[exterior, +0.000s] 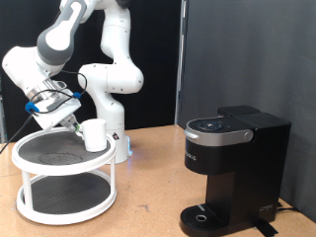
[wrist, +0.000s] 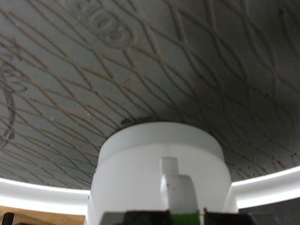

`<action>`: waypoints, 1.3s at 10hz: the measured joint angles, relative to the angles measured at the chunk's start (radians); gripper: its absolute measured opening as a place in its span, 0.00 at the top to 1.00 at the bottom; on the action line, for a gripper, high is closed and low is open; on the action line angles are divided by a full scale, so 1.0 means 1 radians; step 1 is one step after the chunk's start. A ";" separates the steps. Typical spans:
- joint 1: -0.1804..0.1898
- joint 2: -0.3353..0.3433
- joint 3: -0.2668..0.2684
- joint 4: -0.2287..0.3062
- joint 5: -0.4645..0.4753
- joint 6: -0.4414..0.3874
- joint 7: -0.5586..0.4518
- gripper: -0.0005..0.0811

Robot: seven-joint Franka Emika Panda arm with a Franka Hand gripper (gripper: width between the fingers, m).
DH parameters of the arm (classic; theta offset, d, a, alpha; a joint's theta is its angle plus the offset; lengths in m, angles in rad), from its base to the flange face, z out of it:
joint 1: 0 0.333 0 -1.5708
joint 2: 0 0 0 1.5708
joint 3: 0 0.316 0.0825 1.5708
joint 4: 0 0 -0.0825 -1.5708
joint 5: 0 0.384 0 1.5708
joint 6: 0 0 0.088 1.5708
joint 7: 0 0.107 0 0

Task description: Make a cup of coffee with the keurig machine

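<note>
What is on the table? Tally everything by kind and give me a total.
White cup, at the gripper: 1
Black keurig machine: 1
Two-tier round white stand: 1
Total: 3

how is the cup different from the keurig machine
The cup is white, small and round; the keurig machine is black, boxy and much bigger. The cup sits on the two-tier stand at the tool; the keurig machine stands on the table, apart. Both are upright.
</note>
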 joint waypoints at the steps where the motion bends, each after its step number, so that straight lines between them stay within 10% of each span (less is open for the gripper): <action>1: 0.000 0.014 -0.003 0.003 0.000 0.005 -0.010 0.99; 13: 0.000 0.118 -0.037 0.078 0.027 -0.127 -0.057 0.99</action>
